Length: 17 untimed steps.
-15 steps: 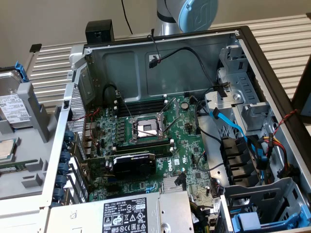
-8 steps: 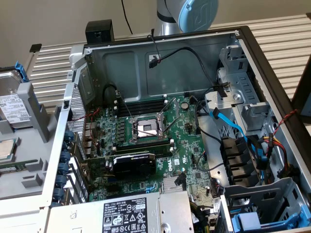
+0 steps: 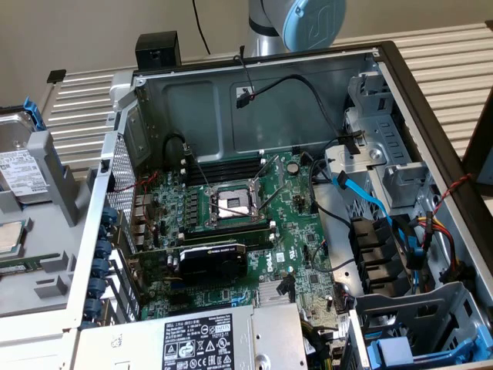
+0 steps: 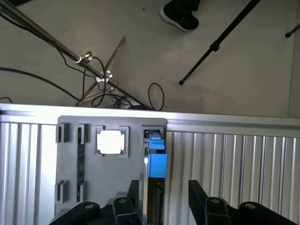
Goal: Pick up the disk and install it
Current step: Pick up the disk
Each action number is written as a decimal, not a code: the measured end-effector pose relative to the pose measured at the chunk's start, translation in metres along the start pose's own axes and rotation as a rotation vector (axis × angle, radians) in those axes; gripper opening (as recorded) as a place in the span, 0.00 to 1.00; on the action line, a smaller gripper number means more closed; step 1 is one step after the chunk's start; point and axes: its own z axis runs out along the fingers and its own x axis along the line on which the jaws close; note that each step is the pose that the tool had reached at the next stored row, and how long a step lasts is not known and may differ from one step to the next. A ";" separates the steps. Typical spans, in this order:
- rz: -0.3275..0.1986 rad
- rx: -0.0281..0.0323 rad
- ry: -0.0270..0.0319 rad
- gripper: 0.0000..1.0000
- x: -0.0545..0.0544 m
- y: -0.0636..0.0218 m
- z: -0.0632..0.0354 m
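Disk: the disk stands on edge in a slot of the grey holder, with its bright blue carrier edge turned toward the wrist camera.
Disk, exterior view: it sits at the upper left of the frame, outside the computer case, white label showing.
Gripper: the gripper hangs straight over the disk, one dark finger on each side of its edge.
Gripper state: the jaws are wide. Bare space shows between one of the fingers and the blue carrier, so the disk is not clamped.
Contact: whether the other finger touches the disk cannot be told.
Cut off: in the exterior view the left edge of the frame cuts the disk and the holder. The robot arm is cut by the top edge.
Hidden: the holder and the gripper cover most of the disk's body in the wrist view.
Holder contents: the disk, a square processor chip in a recess just beside it, and a thin green board strip in another slot.
Case contents: a motherboard with an open socket, a black card, a power supply, and a second blue carrier in the bay at lower right.
Table: the slatted table carries the holder.
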 end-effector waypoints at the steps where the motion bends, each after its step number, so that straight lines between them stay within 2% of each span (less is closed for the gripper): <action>1: 0.000 0.0000 0.0000 0.56 0.000 0.0000 0.0005; 2: 0.000 0.0001 0.0000 0.56 0.000 0.0000 0.0013; 4: 0.000 0.0002 0.0001 0.67 0.000 0.0000 0.0036; 6: 0.000 0.0000 0.0003 0.67 0.000 0.0000 0.0069; 7: 0.000 0.0000 0.0007 0.74 0.000 0.0001 0.0088; 14: 0.000 -0.0005 0.0016 0.74 0.000 0.0002 0.0216; 16: 0.000 -0.0043 0.0014 0.74 0.000 0.0005 0.0248; 17: 0.000 -0.0099 0.0013 0.74 0.000 0.0007 0.0257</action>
